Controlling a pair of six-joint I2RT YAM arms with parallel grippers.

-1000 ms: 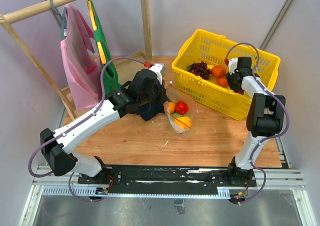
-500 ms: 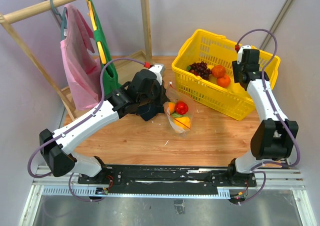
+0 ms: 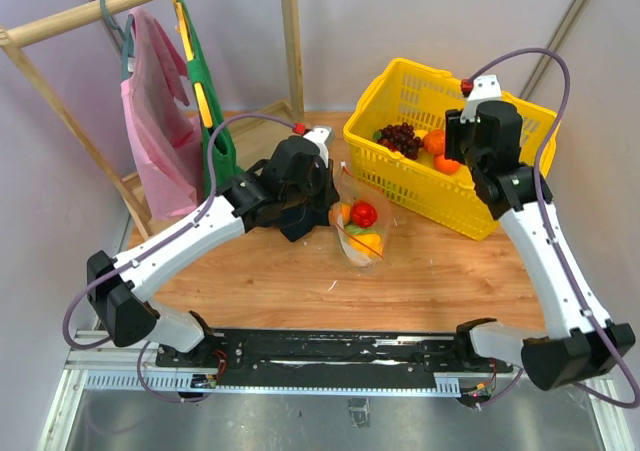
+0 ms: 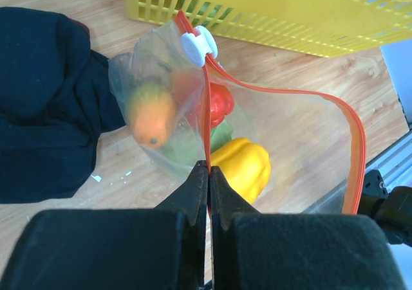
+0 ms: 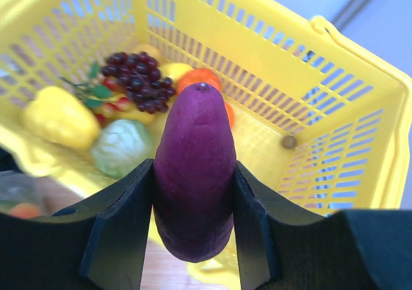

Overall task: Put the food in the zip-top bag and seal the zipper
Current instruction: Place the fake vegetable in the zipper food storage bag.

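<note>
Your bag (image 3: 362,239) on the tabletop (image 3: 280,281) already holds an orange (image 4: 151,113) and pepper (image 4: 243,168); left jaws pinch together on its zipper (image 4: 206,119), right jaws clamp the eggplant (image 5: 193,174) above the basket (image 5: 270,52); loading it and sealing remain

So the zip-top bag (image 3: 358,233) sat mid-worktop (image 3: 300,281) with some food (image 4: 239,164) in it. Cloth (image 3: 298,223) was right up against it at 9 o'clock, basket (image 3: 430,196) close by at 2 o'clock, more food inside. Eggplant (image 5: 193,174) hung over the basket. Clothes rack (image 3: 60,23) way off at 10.
</note>
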